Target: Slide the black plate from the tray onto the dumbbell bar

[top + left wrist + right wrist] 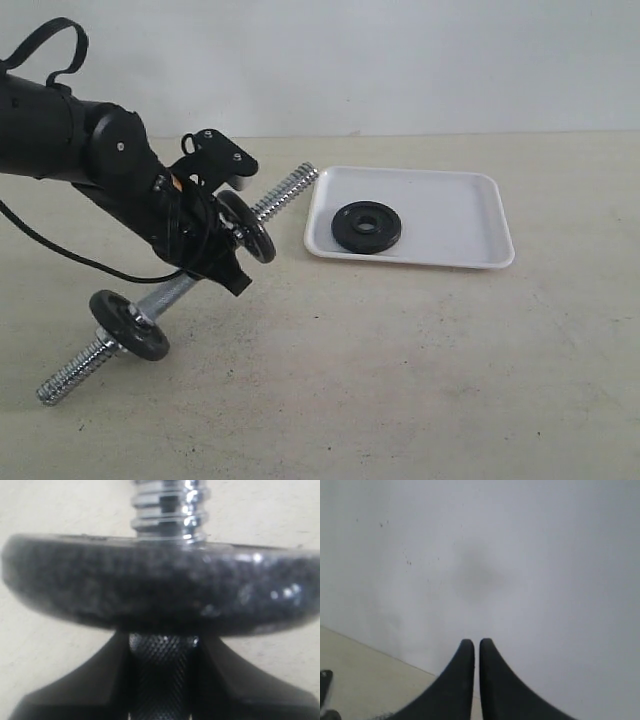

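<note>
Exterior view puts the left tool (222, 240) left of centre, clamped on the middle of the dumbbell bar (285, 192), which runs from the lower left of the frame up toward the middle. Left wrist view confirms the hold: both fingers (95, 685) pinch the knurled grip section. A mounted disc (160, 585) sits just beyond them, with thread showing past it. That grasp looks meant to steady the bar and aim its free threaded end at the tray (460, 215), whose left edge it nearly meets. A lower disc (130, 325) sits near the bar's other end at lower left, apparently resting on the bench (400, 380).

The black plate (366, 227) lies flat in the left part of the tray, just right of centre in the frame, hole upward and with nothing touching it. I judge that loading this plate has not begun. The next move calls for lifting it, turning it on edge and passing its hole over the free thread.

Right wrist view shows the right tool (472, 680) with fingers pressed together, empty, facing a pale wall (520, 555). It is absent from the exterior view.
</note>
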Robot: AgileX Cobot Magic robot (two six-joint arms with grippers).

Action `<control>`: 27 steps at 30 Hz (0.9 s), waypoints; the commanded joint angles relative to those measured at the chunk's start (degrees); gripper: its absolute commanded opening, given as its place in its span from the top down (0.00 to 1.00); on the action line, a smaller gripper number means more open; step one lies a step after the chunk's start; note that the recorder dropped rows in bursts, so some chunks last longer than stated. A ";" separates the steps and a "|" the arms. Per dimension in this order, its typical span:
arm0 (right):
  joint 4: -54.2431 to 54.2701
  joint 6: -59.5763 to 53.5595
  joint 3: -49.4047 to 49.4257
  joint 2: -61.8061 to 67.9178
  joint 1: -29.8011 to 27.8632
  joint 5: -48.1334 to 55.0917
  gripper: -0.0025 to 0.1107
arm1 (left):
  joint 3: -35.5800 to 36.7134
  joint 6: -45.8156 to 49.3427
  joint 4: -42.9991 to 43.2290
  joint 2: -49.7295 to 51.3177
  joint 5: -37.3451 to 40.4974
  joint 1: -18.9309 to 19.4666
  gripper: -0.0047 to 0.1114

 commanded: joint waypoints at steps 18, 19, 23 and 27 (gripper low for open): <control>-40.22 36.71 -23.98 36.20 9.16 4.89 0.66 | -1.30 -0.44 -0.39 -4.49 -3.56 1.77 0.92; -40.22 37.14 -23.98 36.96 9.28 6.21 0.56 | -1.30 -0.44 -0.39 -4.49 -3.26 1.77 0.92; -40.22 38.90 -23.98 40.86 9.40 13.26 0.14 | -1.30 -0.44 -0.39 -4.49 -2.46 1.77 0.92; -40.22 41.97 -23.98 44.00 9.40 11.55 0.08 | -1.30 -0.44 -0.39 -4.49 -2.37 1.77 0.92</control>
